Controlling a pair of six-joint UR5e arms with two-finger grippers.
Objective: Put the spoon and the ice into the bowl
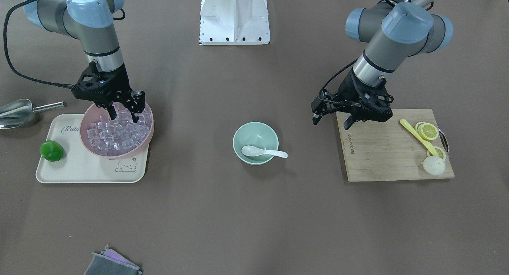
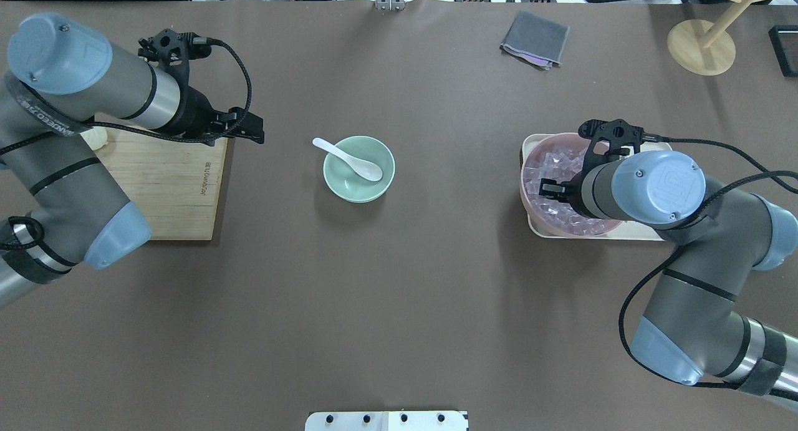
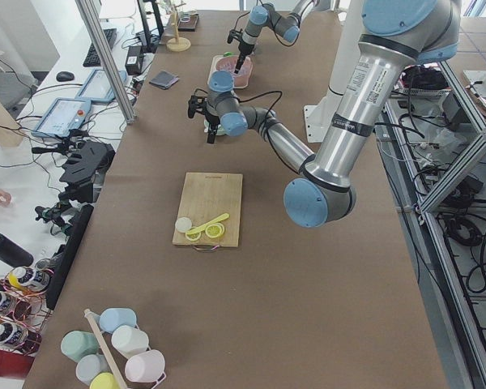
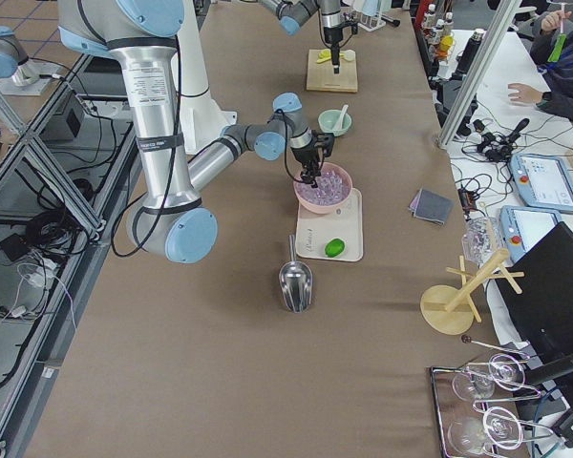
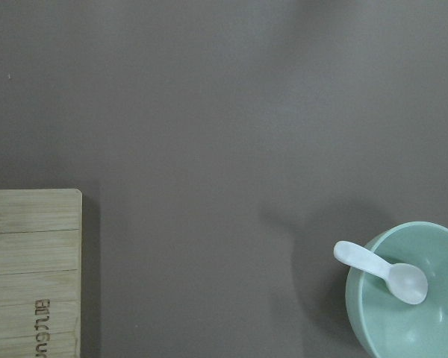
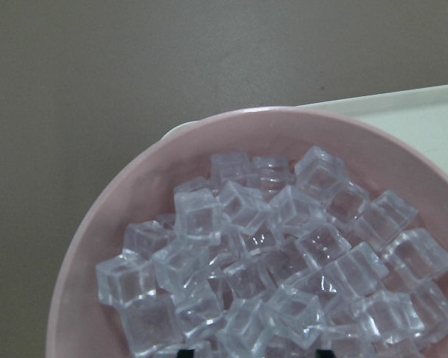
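Note:
The mint-green bowl (image 1: 243, 135) stands mid-table with the white spoon (image 1: 254, 150) lying in it, handle over the rim. Both also show in the overhead view, bowl (image 2: 379, 155) and spoon (image 2: 353, 162), and in the left wrist view, bowl (image 5: 433, 332) and spoon (image 5: 386, 273). The ice (image 1: 115, 133) fills a pink bowl (image 1: 88, 141), which shows close up in the right wrist view (image 6: 276, 253). My right gripper (image 1: 124, 112) is open, fingertips down at the cubes. My left gripper (image 1: 332, 121) is open and empty above the cutting board's edge.
The pink bowl sits on a cream tray (image 1: 59, 171) with a green lime (image 1: 51, 150). A metal scoop (image 1: 18, 112) lies beside the tray. The wooden cutting board (image 1: 381, 155) holds a yellow utensil (image 1: 417, 135) and lemon slices (image 1: 427, 131). A grey cloth (image 1: 111, 264) lies at the near edge.

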